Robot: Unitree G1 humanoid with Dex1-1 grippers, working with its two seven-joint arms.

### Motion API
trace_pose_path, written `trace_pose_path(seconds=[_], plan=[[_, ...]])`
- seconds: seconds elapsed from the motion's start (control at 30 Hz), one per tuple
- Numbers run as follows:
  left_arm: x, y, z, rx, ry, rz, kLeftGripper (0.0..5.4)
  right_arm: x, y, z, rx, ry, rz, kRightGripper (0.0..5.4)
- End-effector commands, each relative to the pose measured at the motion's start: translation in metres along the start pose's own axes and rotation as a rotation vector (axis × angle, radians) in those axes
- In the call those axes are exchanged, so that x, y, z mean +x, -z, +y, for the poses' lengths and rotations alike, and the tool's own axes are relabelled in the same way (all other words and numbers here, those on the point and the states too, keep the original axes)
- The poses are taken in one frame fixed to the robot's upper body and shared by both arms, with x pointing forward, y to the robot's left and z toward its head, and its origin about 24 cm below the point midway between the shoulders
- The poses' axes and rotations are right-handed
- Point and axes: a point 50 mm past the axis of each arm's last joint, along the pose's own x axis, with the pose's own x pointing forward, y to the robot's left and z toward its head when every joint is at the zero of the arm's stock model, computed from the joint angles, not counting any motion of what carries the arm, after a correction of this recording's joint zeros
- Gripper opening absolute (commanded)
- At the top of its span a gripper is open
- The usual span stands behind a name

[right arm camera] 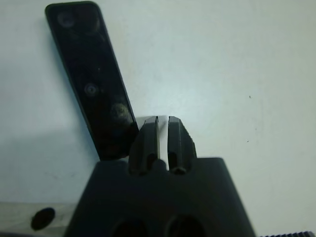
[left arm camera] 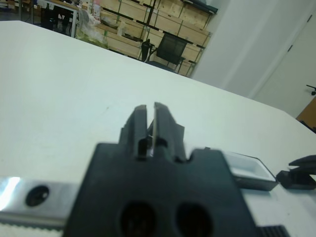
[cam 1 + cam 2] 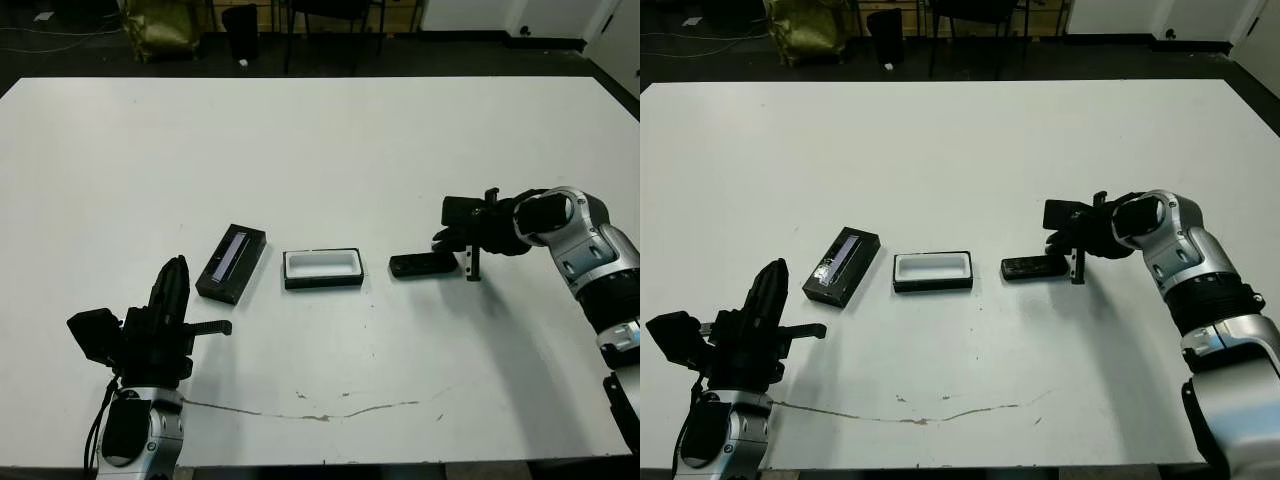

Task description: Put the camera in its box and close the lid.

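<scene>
Right gripper point(image 1: 163, 133) of mine hangs just beside the camera point(image 1: 91, 79), fingers nearly together, gripping nothing. It lies flat on the table point(image 3: 320, 150), right of the box point(image 3: 322, 268). Slim, stiff, glossy, likely light and slippery; I would pinch its long edges mid-length.

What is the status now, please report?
Right gripper shut, empty, beside camera. Left gripper shut, empty, near the lid. Box open, between lid and camera. Nothing in the way.
</scene>
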Motion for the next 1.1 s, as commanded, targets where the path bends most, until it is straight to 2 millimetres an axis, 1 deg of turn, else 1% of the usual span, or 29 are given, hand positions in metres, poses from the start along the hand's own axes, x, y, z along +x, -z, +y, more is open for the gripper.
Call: trace_pose_path(seconds=[0.03, 0.3, 0.87, 1.1], plan=[[-0.001, 0.004, 0.002, 0.009, -0.003, 0.026, 0.03, 0.0, 0.011, 0.011, 0.032, -0.051, 0.014, 0.0], [-0.002, 0.004, 0.003, 0.01, -0.019, 0.028, 0.03, -0.005, 0.016, 0.017, 0.033, -0.05, 0.003, 0.0], [-0.004, 0.005, 0.003, 0.001, -0.03, 0.027, 0.03, -0.011, 0.014, 0.024, 0.051, -0.078, -0.025, 0.0], [-0.004, 0.006, 0.003, -0.001, -0.025, 0.027, 0.03, -0.016, 0.011, 0.027, 0.048, -0.097, -0.027, 0.0]])
